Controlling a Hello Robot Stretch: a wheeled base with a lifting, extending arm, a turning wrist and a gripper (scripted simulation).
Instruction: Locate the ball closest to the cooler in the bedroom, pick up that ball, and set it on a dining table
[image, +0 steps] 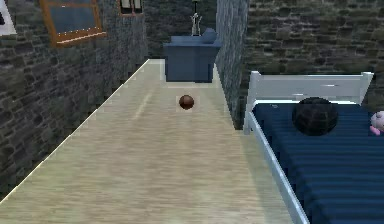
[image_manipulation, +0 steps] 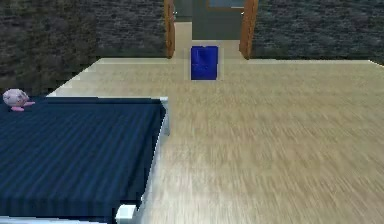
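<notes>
On the floor (image: 130, 150) beside the bed (image: 330, 175) lies a brown ball (image: 186, 101); I cannot tell the fingers' state.

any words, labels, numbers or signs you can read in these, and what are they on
No text can be read in either view.
framed picture on the wall: too small to tell whether it has any lettering.
blue box by the doorway: plain face, no label to make out.
brown ball on the floor, dark ball on the bed: no legible marks.
</notes>
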